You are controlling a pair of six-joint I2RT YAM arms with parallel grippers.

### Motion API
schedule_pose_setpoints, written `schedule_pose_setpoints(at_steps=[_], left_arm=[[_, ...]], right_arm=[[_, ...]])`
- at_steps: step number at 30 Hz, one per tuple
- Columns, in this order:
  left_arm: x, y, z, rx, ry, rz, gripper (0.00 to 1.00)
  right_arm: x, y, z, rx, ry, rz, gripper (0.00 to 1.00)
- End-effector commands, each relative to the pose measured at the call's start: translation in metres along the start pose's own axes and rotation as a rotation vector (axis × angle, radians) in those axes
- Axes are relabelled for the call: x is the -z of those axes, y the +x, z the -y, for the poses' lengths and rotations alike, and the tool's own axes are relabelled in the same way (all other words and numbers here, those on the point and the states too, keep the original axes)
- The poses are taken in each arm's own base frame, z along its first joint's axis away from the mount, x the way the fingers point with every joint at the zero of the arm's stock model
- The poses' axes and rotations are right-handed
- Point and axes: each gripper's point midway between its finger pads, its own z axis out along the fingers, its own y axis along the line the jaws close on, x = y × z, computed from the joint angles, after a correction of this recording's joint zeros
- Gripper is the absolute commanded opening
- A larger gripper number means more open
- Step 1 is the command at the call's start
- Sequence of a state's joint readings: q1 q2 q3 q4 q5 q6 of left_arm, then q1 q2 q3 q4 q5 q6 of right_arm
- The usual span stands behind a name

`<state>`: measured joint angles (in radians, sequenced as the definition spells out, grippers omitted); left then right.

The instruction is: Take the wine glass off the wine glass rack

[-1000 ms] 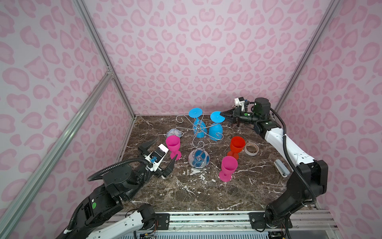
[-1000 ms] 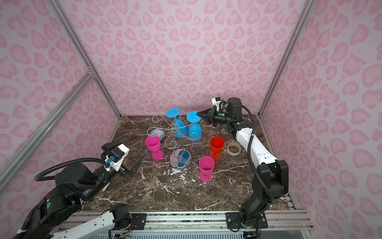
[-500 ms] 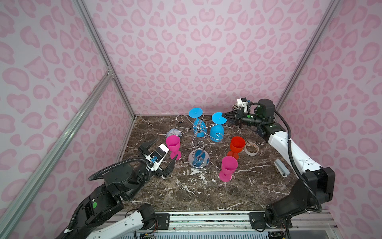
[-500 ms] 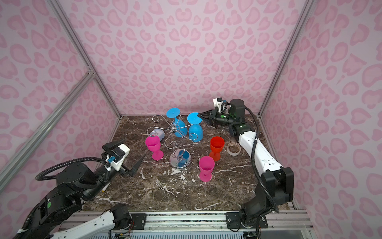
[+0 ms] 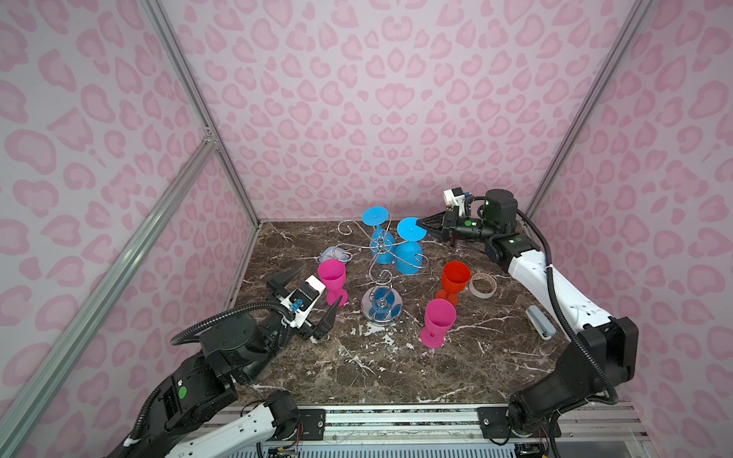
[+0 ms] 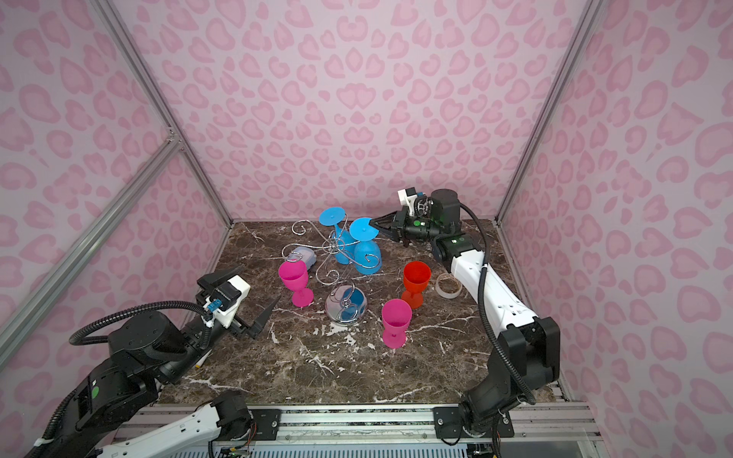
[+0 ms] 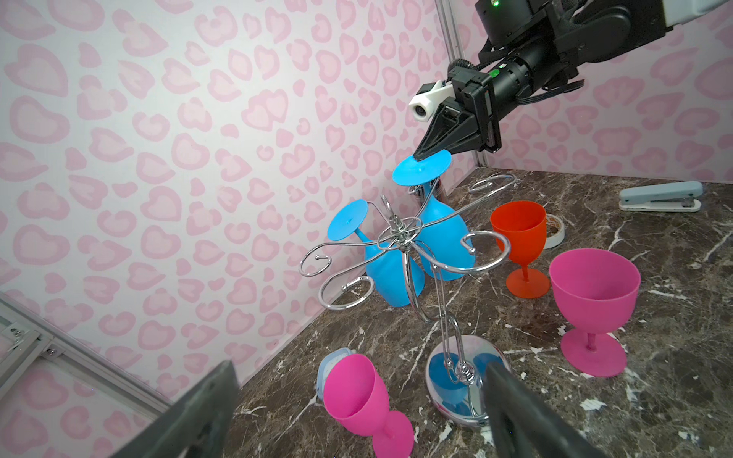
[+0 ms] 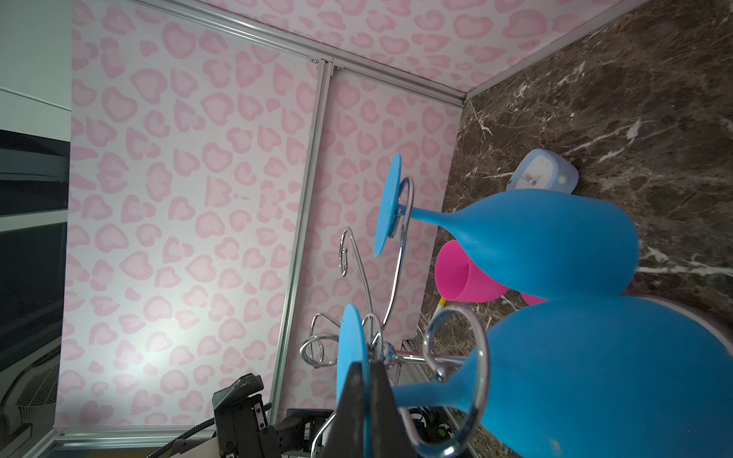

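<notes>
My right gripper (image 5: 421,227) is pinched shut on the edge of the foot of the blue wine glass (image 5: 408,257). The glass hangs bowl-down from an arm of the rack (image 5: 381,313), and a second blue glass (image 5: 382,249) hangs just beyond those fingertips. My left gripper (image 6: 260,282) hovers with its fingers spread wide, holding nothing. A pink glass (image 6: 293,277) stands just ahead of them, with the rack's base beyond.

Left arm (image 5: 232,343) and right arm (image 5: 557,291) show black joints, white links, ribbed cables.
</notes>
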<state>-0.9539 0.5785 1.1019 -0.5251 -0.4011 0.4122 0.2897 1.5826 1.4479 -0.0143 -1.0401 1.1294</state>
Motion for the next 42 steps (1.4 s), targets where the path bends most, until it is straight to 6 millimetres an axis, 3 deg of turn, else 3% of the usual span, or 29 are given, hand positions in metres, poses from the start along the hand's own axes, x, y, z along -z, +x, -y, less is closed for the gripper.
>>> schedule_pose_setpoints(at_steps=[1, 2, 3, 11, 23, 35, 42], left_arm=[[0.001, -0.007, -0.004, 0.015, -0.012, 0.026, 0.97], [0.002, -0.007, -0.004, 0.015, -0.013, 0.027, 0.97], [0.002, -0.006, -0.004, 0.014, -0.013, 0.025, 0.97], [0.008, -0.003, -0.008, 0.024, -0.030, 0.026, 0.97], [0.009, -0.004, -0.009, 0.029, -0.030, 0.025, 0.97], [0.006, -0.007, -0.006, 0.037, -0.012, 0.028, 0.97], [0.007, -0.019, -0.011, 0.135, -0.021, 0.064, 0.97]], right_arm=[[-0.007, -0.005, -0.002, 0.024, -0.006, 0.005, 0.00], [-0.009, -0.005, 0.000, 0.019, -0.001, 0.004, 0.00], [-0.010, -0.011, -0.011, 0.041, -0.015, 0.013, 0.00], [-0.026, -0.026, -0.010, 0.031, -0.034, 0.021, 0.00], [-0.034, -0.042, -0.006, 0.025, -0.044, 0.057, 0.00], [-0.026, -0.061, -0.002, 0.017, -0.041, 0.120, 0.00], [-0.008, -0.072, -0.003, 0.027, -0.037, 0.162, 0.00]])
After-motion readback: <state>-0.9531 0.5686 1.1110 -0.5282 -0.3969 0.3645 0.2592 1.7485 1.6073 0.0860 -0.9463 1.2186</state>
